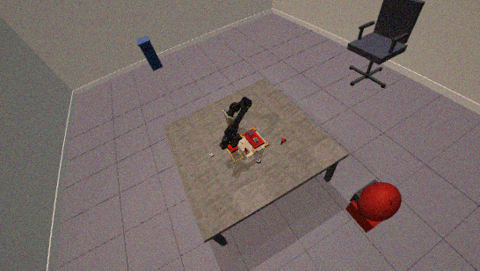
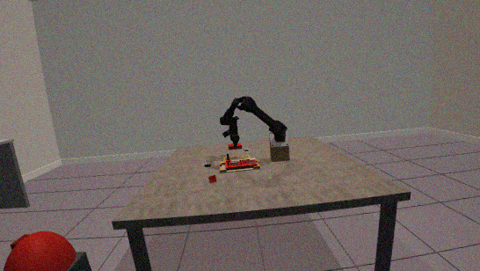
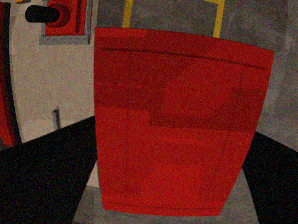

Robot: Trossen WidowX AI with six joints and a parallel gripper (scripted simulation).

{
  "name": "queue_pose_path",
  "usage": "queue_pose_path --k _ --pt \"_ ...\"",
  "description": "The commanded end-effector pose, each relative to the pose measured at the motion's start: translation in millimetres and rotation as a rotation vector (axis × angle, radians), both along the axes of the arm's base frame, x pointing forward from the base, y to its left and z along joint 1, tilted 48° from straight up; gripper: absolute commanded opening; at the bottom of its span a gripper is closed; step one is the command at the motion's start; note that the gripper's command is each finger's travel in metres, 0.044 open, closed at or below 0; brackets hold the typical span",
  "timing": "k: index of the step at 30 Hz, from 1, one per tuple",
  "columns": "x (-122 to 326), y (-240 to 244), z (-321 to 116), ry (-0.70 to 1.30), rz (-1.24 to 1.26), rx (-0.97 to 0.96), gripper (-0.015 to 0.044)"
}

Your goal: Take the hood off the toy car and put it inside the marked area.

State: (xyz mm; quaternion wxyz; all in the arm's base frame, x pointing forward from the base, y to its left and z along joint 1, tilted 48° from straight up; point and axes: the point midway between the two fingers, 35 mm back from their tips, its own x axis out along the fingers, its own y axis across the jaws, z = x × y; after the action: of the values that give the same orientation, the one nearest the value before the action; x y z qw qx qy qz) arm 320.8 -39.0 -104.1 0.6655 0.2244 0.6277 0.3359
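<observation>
The red hood [image 1: 232, 149] [image 2: 237, 146] [image 3: 175, 90] is a flat panel, raised well above the table. My gripper [image 2: 236, 144] [image 3: 174, 131] is shut on it, with one dark finger at each side in the wrist view. The marked area [image 1: 235, 161] [image 3: 218, 21] is a yellow outline on the table beside the car; in the top view the hood and gripper cover its far part, and in the wrist view the hood hides much of it. The toy car [image 1: 250, 135] [image 2: 239, 165], red and beige with orange corners, stands right beside the outline.
A small red piece [image 1: 283, 140] [image 2: 213, 179] lies beyond the car. A small dark and light piece [image 1: 258, 160] [image 2: 207, 165] lies near the car, and a small white piece [image 1: 211, 155] [image 2: 246, 150] on the outline's other side. The arm's base block [image 2: 280, 152] stands behind.
</observation>
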Motion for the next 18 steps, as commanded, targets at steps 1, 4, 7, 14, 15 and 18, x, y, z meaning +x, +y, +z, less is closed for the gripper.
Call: queue_pose_path --k 1,4,7,14,15,18 --pt "-3.3 4.9 -4.8 0.013 -0.005 0.01 0.0" --pt "-3.3 6.9 -6.6 0.013 -0.005 0.01 0.0" --pt "-3.3 9.0 -8.5 0.013 -0.005 0.01 0.0" --pt "-3.5 13.8 -12.8 0.012 -0.005 0.01 0.0" --pt "-3.6 14.5 -13.4 0.012 -0.005 0.01 0.0" --pt "-3.7 16.5 -15.2 0.012 -0.005 0.01 0.0"
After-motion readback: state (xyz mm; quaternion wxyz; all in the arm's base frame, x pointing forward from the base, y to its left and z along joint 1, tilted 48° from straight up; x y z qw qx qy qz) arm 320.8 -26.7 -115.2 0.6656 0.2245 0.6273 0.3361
